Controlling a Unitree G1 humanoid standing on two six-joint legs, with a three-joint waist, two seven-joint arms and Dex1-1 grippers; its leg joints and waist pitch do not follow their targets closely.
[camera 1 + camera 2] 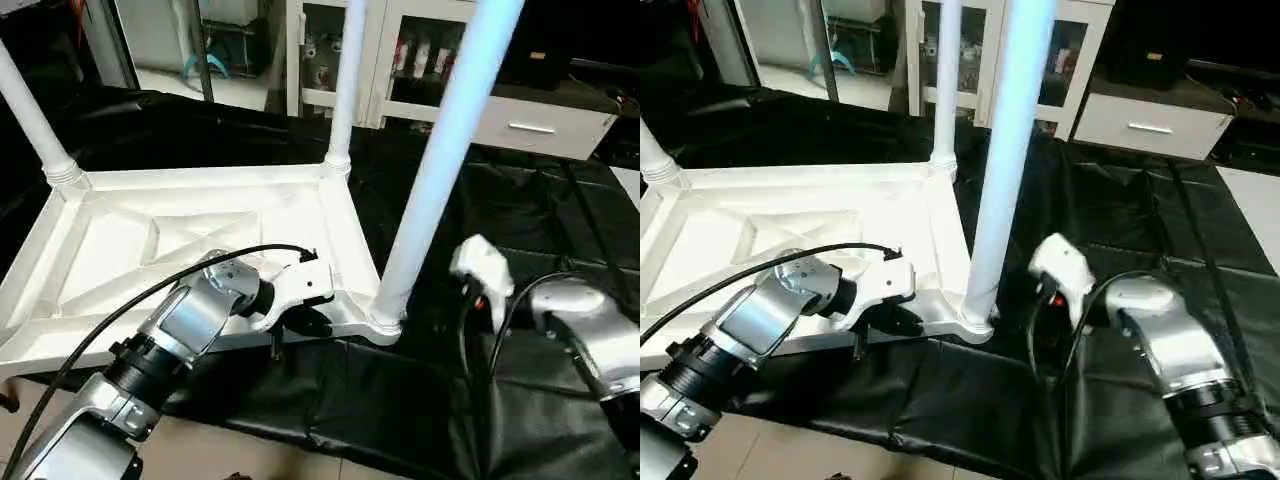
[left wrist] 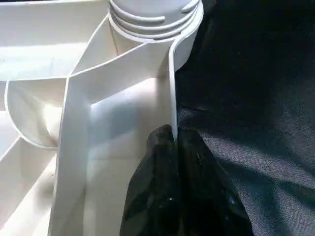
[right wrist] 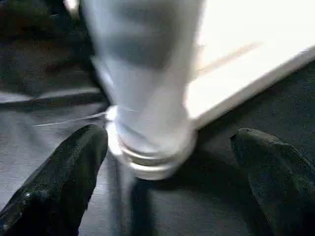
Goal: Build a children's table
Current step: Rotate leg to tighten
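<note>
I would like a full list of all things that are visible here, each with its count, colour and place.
tabletop: one, white, upside down on the black cover, ribbed underside up.
legs: three, white, upright in corner sockets; near right, far right, far left.
cover: one, black, spread over the worktable.
cabinet: one, white with glass doors, behind the worktable.
drawer unit: one, white, right of the cabinet.
left gripper: one, black fingers shut on the tabletop's rim near the near right leg.
right gripper: one, black fingers open, just right of the near right leg's base, not touching.
forearms: two, silver; left, right.
</note>
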